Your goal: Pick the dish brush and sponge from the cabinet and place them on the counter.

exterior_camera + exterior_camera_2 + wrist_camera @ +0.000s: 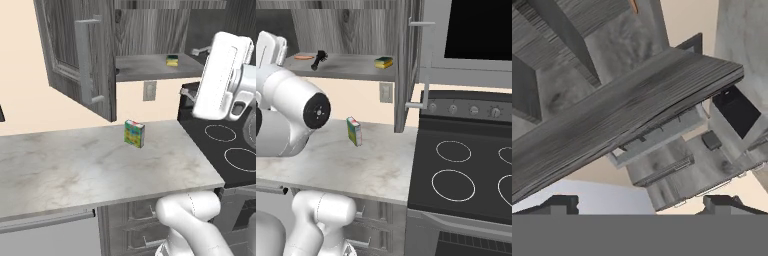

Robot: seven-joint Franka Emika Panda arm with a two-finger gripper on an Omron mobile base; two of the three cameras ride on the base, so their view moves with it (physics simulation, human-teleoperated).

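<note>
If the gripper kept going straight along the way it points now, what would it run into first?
Judging by the hand view, the gripper points at the dark grey wood-grain edge of the cabinet, which crosses the middle of that view. It would probably meet that edge first, though depth is unclear.

A small multicoloured box point(134, 133) stands upright on the pale worktop, toward its back edge and nearer the right end. A flat orange oval thing point(304, 57) lies at the left end of the grey shelf. A wall outlet point(149, 90) sits on the cream wall below that shelf. To the right, a black stovetop point(466, 170) with white ring burners adjoins the worktop, its knob panel point(471, 109) behind. Grey drawers point(135, 220) sit under the worktop's front edge.
</note>
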